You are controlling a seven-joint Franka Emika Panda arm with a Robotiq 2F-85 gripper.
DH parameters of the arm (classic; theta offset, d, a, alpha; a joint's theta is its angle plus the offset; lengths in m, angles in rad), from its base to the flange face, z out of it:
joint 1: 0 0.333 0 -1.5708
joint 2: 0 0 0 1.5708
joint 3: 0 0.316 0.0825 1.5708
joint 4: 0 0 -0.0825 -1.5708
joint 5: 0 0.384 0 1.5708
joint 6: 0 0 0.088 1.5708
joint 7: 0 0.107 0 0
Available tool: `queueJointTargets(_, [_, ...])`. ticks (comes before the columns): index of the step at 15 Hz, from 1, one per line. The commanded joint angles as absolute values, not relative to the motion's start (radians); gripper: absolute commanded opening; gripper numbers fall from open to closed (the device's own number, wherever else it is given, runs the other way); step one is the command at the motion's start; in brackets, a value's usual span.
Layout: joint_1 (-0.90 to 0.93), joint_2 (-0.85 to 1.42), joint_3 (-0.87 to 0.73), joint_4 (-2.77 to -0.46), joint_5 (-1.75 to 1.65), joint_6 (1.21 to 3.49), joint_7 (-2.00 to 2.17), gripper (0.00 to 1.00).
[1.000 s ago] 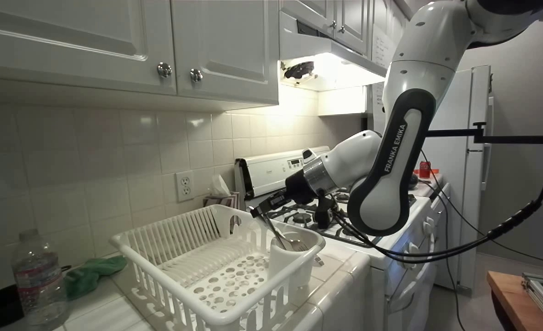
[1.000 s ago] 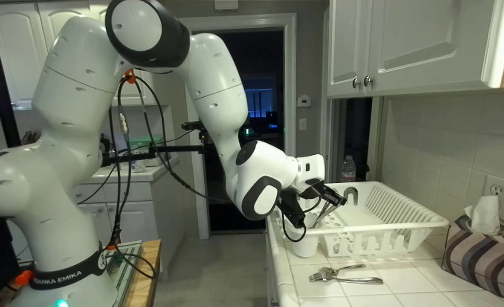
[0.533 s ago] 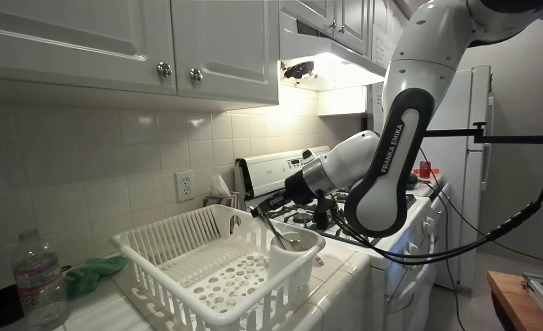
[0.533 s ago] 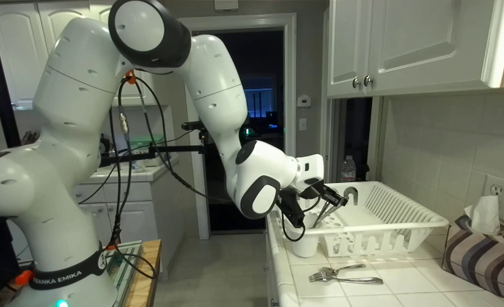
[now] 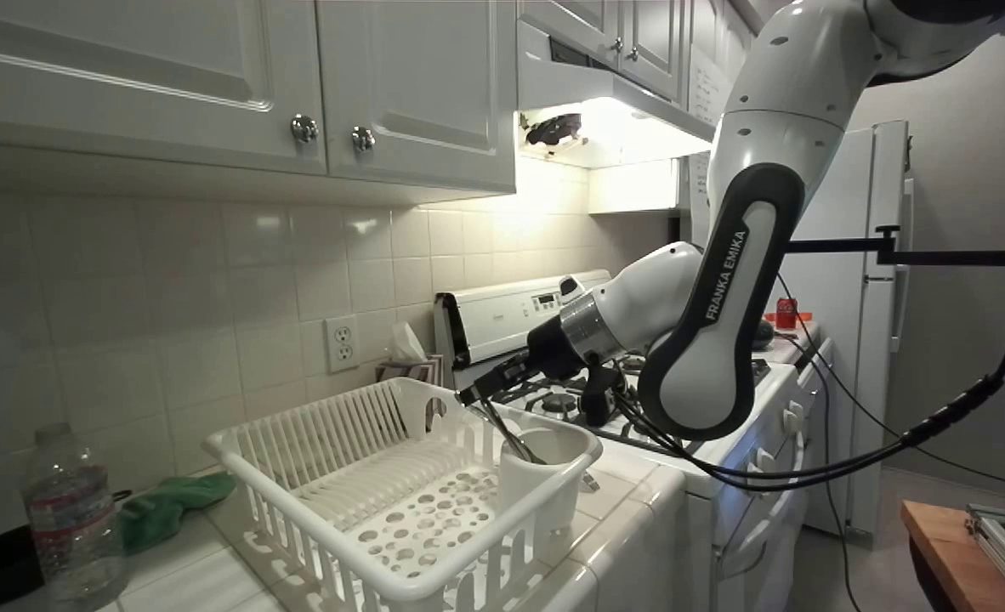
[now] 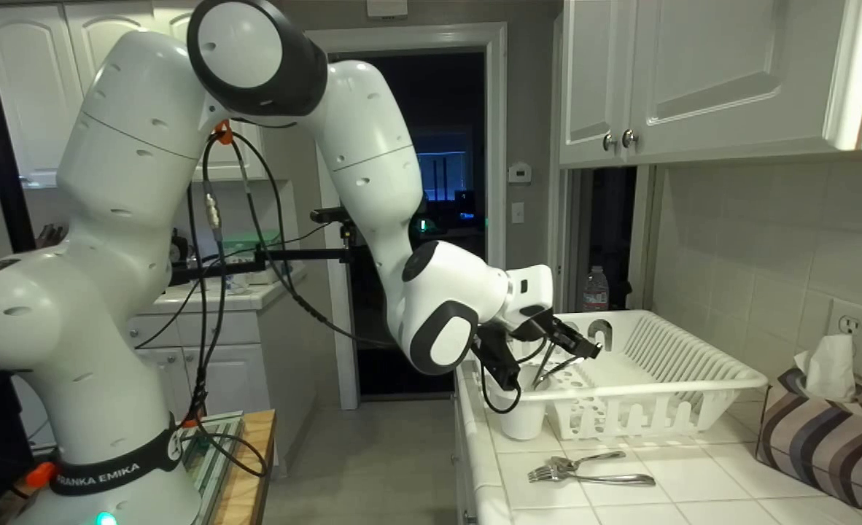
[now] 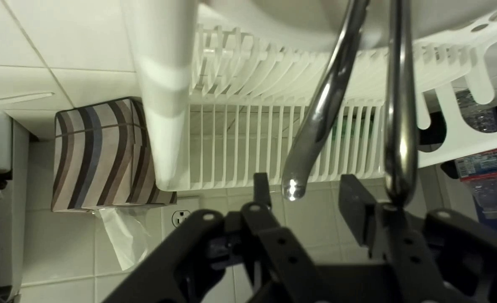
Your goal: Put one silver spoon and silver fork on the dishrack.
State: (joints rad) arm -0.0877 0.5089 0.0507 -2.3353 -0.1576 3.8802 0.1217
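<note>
1. Dishrack [image 5: 366, 486] of white plastic, rectangular, with slotted sides and a perforated base, sits on a white tiled desk [image 6: 723, 467], visible in both exterior views.
2. A white cup [image 5: 542, 493] stands upright at one corner of the dishrack.
3. Two silver utensils [image 5: 509, 435] lean out of the cup, handles up, tilted toward the tiled wall [image 5: 256, 323]. Their heads sit too low in the cup to tell which kind each one is.
4. The black end effector [image 7: 307, 195], on a white robot arm [image 6: 373, 131], hangs over the dishrack beside the handle ends. Its two fingers [image 7: 352, 206] stand apart, with a clear gap between them.
5. In the wrist view, one silver handle [image 7: 325, 112] ends within that gap, nearer the finger at the left of the view, with space showing on both sides of it.
6. The other silver handle [image 7: 401, 113] ends by the outer side of the finger at the right of the view; whether they touch cannot be told.
7. In an exterior view, a silver fork [image 6: 606, 479] lies on the desk near the dishrack, overlapping another silver utensil [image 6: 596, 458] whose head is too small to identify.
8. A striped tissue box [image 6: 810, 445] is near one end of the dishrack; a clear bottle [image 5: 77, 527] and a green cloth [image 5: 175, 503] are near its other end.
</note>
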Motion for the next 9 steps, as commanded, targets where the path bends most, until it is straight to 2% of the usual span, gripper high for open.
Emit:
queueJointTargets(1, [-0.066, 0.503, 0.043, -2.359, -0.114, 3.888, 0.095, 0.79])
queueJointTargets(4, [-0.069, 0.491, 0.045, -2.363, -0.114, 3.879, 0.103, 0.98])
queueJointTargets(9, [-0.089, 0.442, 0.052, -2.380, -0.133, 3.836, 0.131, 1.00])
